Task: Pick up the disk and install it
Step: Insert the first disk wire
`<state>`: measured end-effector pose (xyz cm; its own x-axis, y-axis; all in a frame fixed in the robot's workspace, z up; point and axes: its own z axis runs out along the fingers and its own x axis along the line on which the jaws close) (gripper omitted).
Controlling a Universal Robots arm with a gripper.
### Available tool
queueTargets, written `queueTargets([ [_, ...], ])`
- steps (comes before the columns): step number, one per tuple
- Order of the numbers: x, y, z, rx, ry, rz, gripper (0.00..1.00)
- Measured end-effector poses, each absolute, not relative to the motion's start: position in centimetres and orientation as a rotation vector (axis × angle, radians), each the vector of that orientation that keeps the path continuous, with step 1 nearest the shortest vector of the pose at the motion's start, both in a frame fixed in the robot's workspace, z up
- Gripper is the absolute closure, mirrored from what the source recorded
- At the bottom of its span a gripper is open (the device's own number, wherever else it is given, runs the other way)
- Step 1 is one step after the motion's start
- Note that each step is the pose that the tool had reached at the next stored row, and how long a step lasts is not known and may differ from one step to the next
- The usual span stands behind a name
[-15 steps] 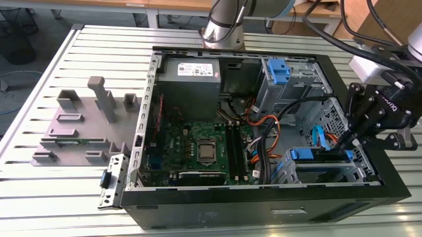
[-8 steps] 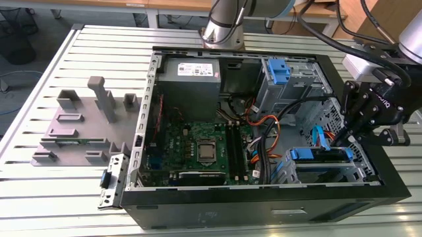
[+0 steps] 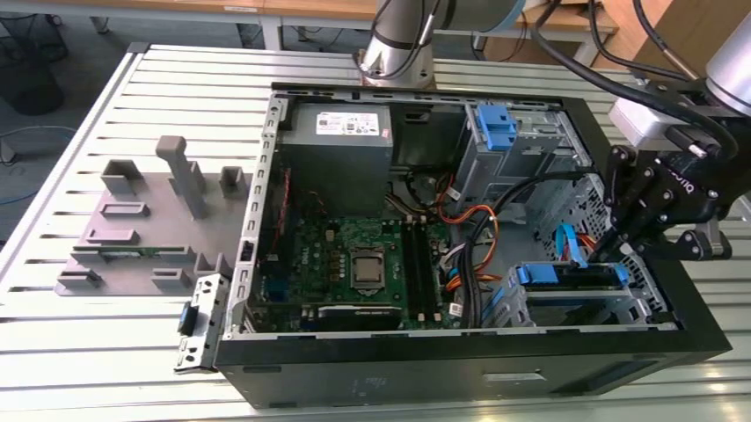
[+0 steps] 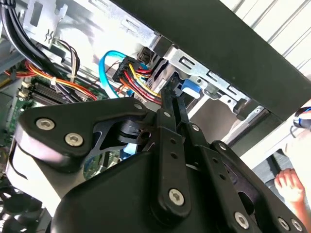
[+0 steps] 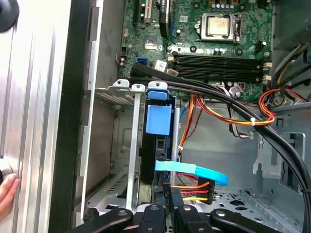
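- Exterior view: the gripper [image 3: 624,251] hangs over the open computer case [image 3: 470,369] at the exterior view's right, directly above the drive bay [image 3: 586,294] near the case's front corner.
- Exterior view: the disk [image 3: 572,275] sits in that bay, its blue rail showing along the top edge; the fingertips reach down to it.
- Second wrist view: the two black fingers [image 4: 167,109] lie pressed close together, with almost no gap, their tips at the blue tab of the disk [image 4: 187,90] by the bay's metal frame. Whether they pinch that tab or merely touch it cannot be determined.
- First wrist view: the disk [image 5: 158,119] stands edge-on in the bay, blue handle plate outward, between grey metal guides. A blue data cable [image 5: 194,171] and a bundle of red, yellow and black power wires [image 5: 194,190] run to its end near the fingertips.
- Exterior view: the motherboard [image 3: 358,264] lies in the case floor; a grey plastic stand [image 3: 147,220] rests on the slatted table [image 3: 70,352], close beside the case.
- First wrist view: a person's hand [image 5: 6,196] is at the left edge, over the slatted table.
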<state>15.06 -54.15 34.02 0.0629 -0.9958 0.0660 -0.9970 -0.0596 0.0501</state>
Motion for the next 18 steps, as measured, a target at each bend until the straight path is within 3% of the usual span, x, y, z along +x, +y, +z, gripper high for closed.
queueTargets([
  [18,14.71,-54.35,33.75,2.235,-2.089,0.023,0.84],
])
